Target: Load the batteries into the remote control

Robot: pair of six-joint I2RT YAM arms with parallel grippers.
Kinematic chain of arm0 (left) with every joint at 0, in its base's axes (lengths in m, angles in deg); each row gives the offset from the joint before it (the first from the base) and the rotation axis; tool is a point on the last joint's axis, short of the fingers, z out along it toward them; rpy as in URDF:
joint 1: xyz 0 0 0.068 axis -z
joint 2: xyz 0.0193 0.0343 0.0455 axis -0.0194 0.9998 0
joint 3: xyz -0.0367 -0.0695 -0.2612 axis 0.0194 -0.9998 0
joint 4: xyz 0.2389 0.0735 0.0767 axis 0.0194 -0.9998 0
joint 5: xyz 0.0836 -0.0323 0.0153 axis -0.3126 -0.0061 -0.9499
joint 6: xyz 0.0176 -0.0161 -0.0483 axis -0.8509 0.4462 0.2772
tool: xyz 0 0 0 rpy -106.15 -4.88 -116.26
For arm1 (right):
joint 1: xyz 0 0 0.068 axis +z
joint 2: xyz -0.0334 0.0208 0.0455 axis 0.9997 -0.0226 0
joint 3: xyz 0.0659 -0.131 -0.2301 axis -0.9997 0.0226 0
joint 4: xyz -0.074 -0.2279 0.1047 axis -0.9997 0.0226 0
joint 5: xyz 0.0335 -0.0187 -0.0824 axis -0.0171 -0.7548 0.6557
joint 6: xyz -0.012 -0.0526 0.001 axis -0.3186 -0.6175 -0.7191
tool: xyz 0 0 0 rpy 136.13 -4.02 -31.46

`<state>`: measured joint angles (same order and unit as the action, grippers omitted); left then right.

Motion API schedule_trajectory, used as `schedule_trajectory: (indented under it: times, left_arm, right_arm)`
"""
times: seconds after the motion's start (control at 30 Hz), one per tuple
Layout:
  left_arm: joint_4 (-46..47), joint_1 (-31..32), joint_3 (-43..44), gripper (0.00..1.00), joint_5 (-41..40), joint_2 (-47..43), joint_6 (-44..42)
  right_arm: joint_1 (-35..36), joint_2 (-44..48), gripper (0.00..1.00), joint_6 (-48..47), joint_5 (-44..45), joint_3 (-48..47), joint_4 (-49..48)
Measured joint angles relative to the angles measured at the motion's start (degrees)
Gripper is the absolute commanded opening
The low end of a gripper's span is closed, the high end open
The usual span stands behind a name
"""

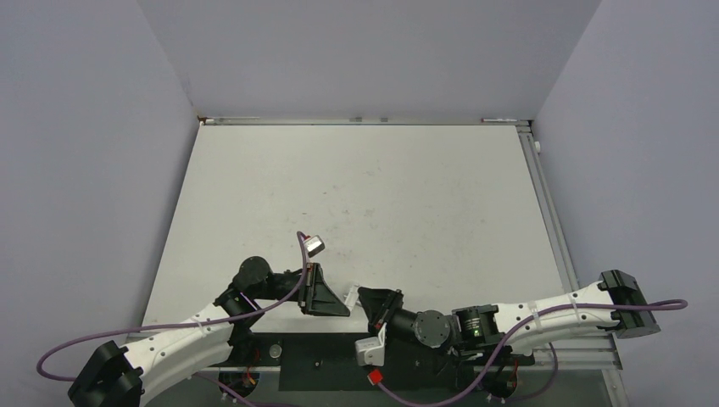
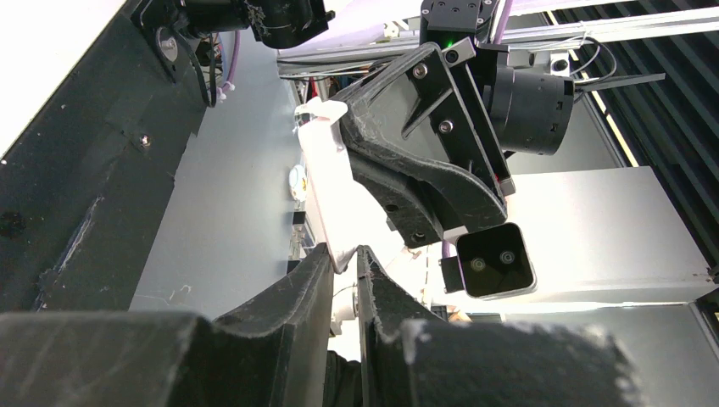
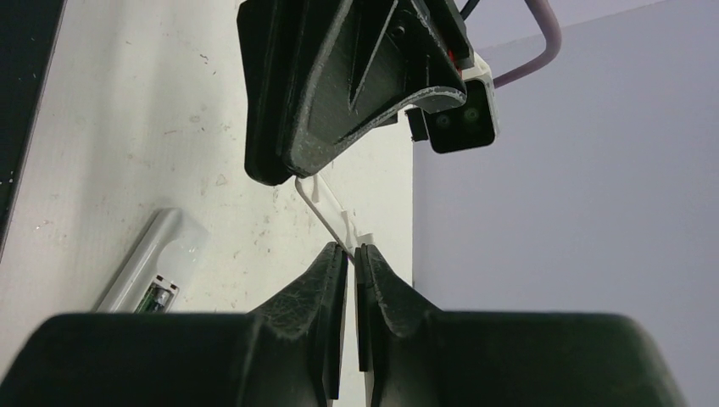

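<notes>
Both grippers meet low over the table's near edge. My left gripper [image 1: 339, 301] [image 2: 343, 252] and my right gripper [image 1: 365, 298] [image 3: 352, 248] are each shut on an end of one thin white plastic cover [image 1: 351, 296] [image 2: 326, 186] [image 3: 326, 212], held in the air between them. In the right wrist view the white remote control [image 3: 148, 254] lies on the table at the lower left, back up. Its open bay shows one dark battery [image 3: 155, 298]. The remote does not show in the top view. No other battery is in view.
The white table [image 1: 356, 186] has grey walls on three sides. A metal rail [image 1: 551, 220] runs along its right edge. A black base strip [image 1: 322, 365] lies at the near edge under the arms.
</notes>
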<state>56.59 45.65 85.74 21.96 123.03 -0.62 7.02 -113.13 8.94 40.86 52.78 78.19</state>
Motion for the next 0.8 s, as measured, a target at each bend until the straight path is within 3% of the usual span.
schedule_trajectory:
  times: [0.47, 0.8]
  left_arm:
    - [0.5, 0.0, 0.0, 0.33, 0.0, 0.9, 0.0]
    - [0.0, 0.0, 0.2, 0.4, 0.0, 0.9, -1.0]
  right_arm:
    - [0.0, 1.3, 0.09, 2.2, 0.0, 0.7, -0.2]
    - [0.0, 1.3, 0.08, 2.7, 0.0, 0.7, 0.3]
